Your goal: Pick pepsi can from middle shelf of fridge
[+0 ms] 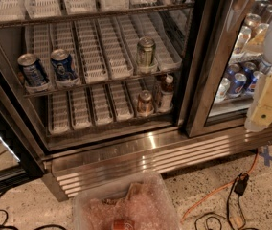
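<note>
The fridge [126, 145] stands open in front of me. Its middle shelf [102, 83] is a wire rack lined with white slotted trays. The pepsi can [63, 67], deep blue with a silver top, stands upright at the front left of that shelf. A paler blue-and-white can [30, 72] stands just left of it, and a greenish-gold can [146, 54] stands to the right. My gripper [265, 107], a cream-coloured part below the white arm, hangs at the right edge of the view, in front of the closed right door and far from the pepsi can.
On the lower shelf stand a brown can [144, 103] and a bottle [166, 93]. The closed right glass door [222, 56] has several cans behind it. A clear plastic bin [126, 202] sits on the floor in front. Cables [232, 195] lie at the right.
</note>
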Controlling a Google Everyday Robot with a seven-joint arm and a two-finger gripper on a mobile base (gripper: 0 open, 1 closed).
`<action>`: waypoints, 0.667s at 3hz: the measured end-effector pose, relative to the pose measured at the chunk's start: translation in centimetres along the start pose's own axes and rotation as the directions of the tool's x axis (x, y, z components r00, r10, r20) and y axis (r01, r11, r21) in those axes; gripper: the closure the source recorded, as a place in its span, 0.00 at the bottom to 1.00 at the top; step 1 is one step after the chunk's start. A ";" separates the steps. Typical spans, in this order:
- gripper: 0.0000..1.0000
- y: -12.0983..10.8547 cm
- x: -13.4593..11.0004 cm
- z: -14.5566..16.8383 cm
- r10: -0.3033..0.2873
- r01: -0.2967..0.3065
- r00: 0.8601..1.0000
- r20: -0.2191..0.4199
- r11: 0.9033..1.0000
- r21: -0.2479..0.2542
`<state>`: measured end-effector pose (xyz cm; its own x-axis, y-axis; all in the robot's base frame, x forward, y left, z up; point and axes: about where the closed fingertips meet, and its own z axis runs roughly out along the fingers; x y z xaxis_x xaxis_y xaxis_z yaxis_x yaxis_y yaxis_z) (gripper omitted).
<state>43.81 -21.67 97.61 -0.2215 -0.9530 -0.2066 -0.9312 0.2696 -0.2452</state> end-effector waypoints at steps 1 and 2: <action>0.00 0.0 0.0 0.0 0.000 0.000 1.000 0.000 1.000 0.000; 0.00 -0.2 -0.5 0.4 -0.010 0.009 0.999 0.035 1.000 0.014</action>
<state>44.19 -21.13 97.39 -0.2023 -0.9501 -0.2376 -0.9291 0.2629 -0.2600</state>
